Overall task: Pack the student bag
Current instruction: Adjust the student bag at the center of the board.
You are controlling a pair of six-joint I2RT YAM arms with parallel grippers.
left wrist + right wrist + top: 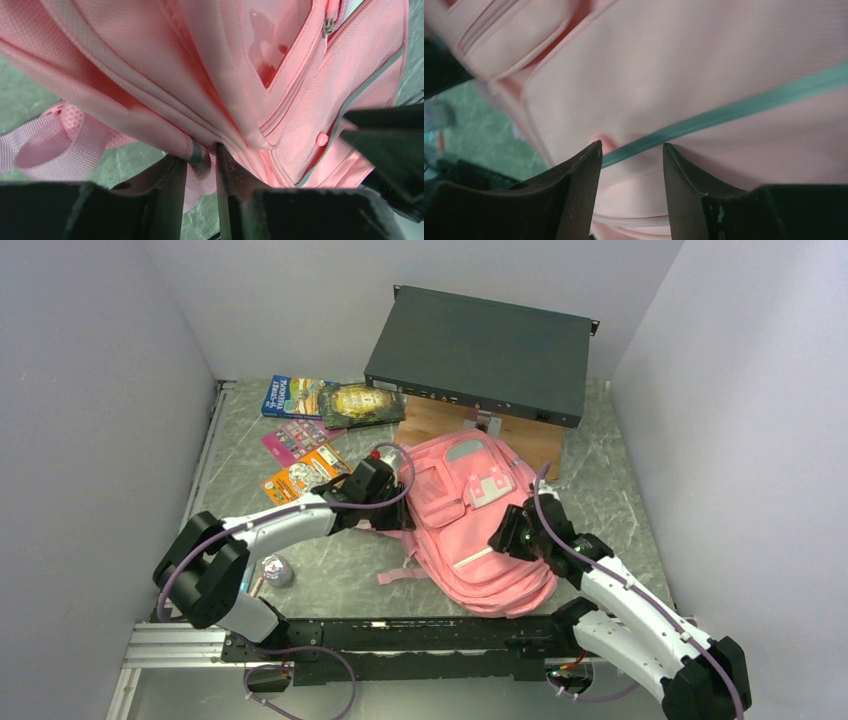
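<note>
- Two grippers flank the backpack [470,525], one per long side.
- We see left gripper [200,161] pinching edge seam [170,131]; right gripper [631,156] fingers apart, straddling teal trim [734,107].

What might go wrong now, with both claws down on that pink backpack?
The left gripper pinches only a thin fold of the student bag, which may slip free if pulled. The right gripper has its jaws apart over smooth fabric beside the teal trim, so it might close on nothing. The loose strap could snag when the bag moves.
</note>
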